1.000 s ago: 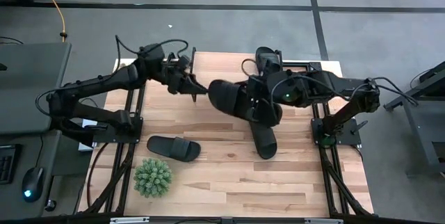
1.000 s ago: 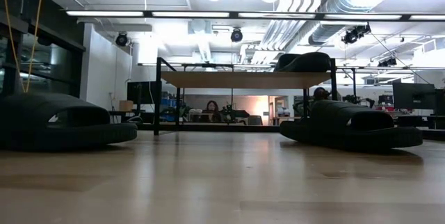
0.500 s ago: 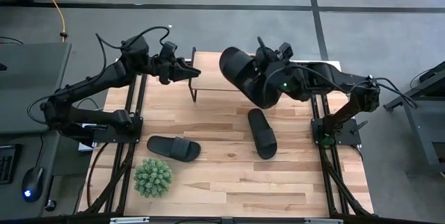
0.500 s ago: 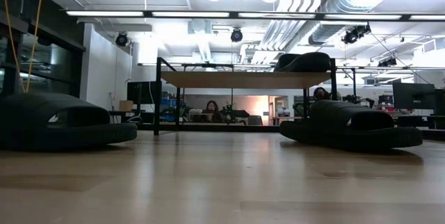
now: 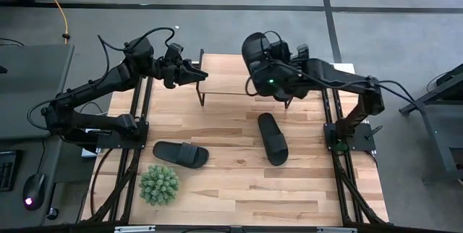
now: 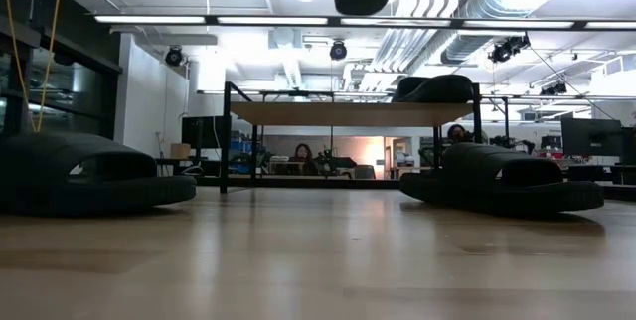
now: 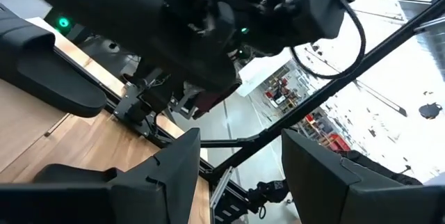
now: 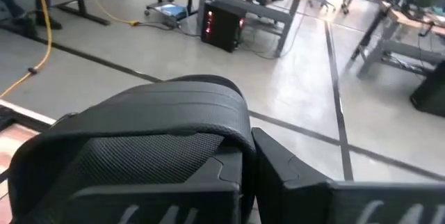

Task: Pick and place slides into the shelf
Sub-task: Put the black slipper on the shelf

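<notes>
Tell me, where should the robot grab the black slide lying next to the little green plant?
Probably by one long edge of the slide near its wide strap, coming straight down from above. It lies flat on the table, sole down, lengthwise left to right, so a tool finger could slip under the raised strap. The plant sits close on the near side, so avoid approaching from there.

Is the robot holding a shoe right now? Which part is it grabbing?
Yes. The right gripper holds one black slide up above the shelf, pinching it at its strap. The left gripper holds nothing.
</notes>
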You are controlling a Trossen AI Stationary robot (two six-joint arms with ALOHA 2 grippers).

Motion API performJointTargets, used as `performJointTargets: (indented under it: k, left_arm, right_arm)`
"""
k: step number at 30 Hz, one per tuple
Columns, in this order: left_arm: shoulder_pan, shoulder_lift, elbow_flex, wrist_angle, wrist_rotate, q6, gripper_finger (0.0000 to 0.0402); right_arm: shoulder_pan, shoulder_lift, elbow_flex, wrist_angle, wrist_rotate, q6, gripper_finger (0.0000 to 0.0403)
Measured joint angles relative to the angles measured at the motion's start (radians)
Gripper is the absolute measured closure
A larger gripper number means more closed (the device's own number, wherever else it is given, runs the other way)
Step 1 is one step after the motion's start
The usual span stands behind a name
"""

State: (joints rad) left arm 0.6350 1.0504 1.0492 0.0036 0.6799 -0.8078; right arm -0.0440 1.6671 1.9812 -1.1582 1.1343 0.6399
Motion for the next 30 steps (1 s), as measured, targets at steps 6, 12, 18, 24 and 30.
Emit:
performJointTargets:
  k: [6, 12, 18, 24, 30]
  left_arm:
    - [0.000, 0.000, 0.000, -0.005, 0.022, 0.027, 0.0215]
    - [0.000, 0.000, 0.000, -0.005, 0.047, 0.066, 0.0215]
    - [0.000, 0.000, 0.000, -0.005, 0.070, 0.073, 0.0215]
    - [0.000, 0.000, 0.000, -0.007, 0.076, 0.093, 0.0215]
    - [0.000, 0.007, 0.000, -0.007, 0.071, 0.120, 0.0215]
  right_arm:
    - [-0.004, 0.089, 0.000, 0.003, 0.028, 0.098, 0.0403]
    - [-0.004, 0.142, 0.000, -0.022, 0.036, 0.206, 0.0403]
    - [-0.017, 0.141, 0.000, -0.105, 0.036, 0.250, 0.0403]
    - [-0.036, 0.074, 0.000, -0.144, 0.042, 0.252, 0.0403]
    - [-0.044, 0.062, 0.000, -0.139, 0.044, 0.232, 0.0403]
